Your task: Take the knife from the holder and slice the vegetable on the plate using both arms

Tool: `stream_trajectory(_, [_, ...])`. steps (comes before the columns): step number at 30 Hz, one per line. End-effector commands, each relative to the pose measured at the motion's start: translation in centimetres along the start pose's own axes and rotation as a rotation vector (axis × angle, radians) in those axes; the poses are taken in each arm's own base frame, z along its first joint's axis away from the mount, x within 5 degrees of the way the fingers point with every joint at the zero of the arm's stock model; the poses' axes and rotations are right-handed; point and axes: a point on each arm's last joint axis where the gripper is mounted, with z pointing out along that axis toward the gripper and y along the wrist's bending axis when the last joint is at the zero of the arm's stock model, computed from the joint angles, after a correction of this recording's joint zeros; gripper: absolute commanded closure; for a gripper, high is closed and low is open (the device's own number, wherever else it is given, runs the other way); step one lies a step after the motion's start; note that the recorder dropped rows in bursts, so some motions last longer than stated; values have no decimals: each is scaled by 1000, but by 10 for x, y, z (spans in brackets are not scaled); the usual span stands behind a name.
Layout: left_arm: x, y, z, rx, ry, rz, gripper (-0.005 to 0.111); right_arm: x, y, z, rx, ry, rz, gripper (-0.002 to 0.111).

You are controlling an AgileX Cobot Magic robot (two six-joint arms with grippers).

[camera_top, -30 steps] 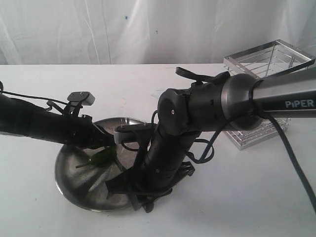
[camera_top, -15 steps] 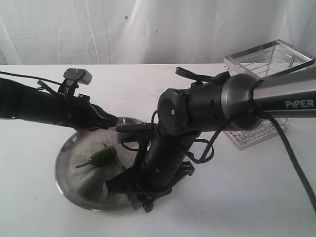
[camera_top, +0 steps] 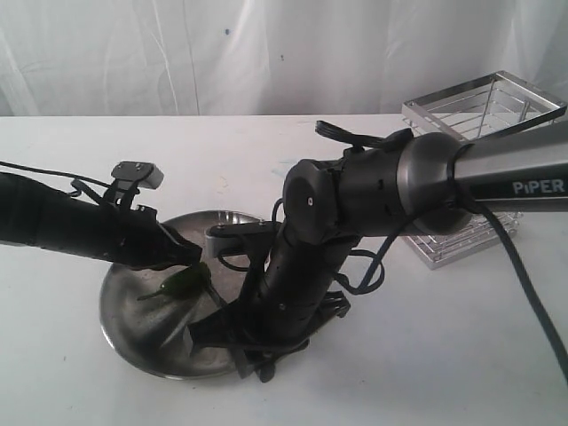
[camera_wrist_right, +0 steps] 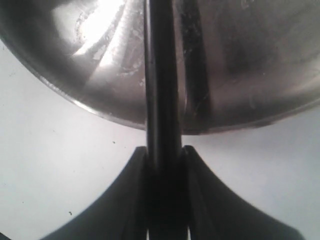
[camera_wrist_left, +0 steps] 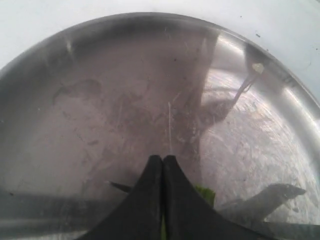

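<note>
Down on the scuffed steel plate (camera_top: pixel 120 324), the small dark green vegetable (camera_top: pixel 185 281) lies near the middle, its thin stem pointing toward the plate's left rim. The left gripper (camera_top: pixel 196 257), jaws pressed flat together and holding nothing, hangs right over it, a sliver of green showing under its tips; whether they touch cannot be told. From the plate's near rim, the right gripper (camera_wrist_right: pixel 164 152) has its jaws clenched on the dark knife (camera_wrist_right: pixel 162 90), which reaches in over the rim above the plate. The plate sits left of centre toward the near edge of the white table (camera_top: pixel 426 355). The chrome wire holder (camera_top: pixel 484 115) stands well apart, by the table's far right corner.
</note>
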Motion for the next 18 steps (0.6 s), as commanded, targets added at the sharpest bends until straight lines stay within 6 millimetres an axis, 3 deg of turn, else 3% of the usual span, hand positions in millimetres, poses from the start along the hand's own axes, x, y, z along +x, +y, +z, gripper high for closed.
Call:
stream_trajectory(1, [18, 4, 15, 25, 60, -18, 107, -3, 2, -2, -5, -16, 6, 108])
stream_trajectory(13, [44, 14, 27, -8, 167, -29, 107, 5, 1, -3, 0, 73, 10, 108])
stream_trajectory(18, [32, 14, 24, -24, 122, -34, 107, 4, 1, -2, -1, 53, 13, 108])
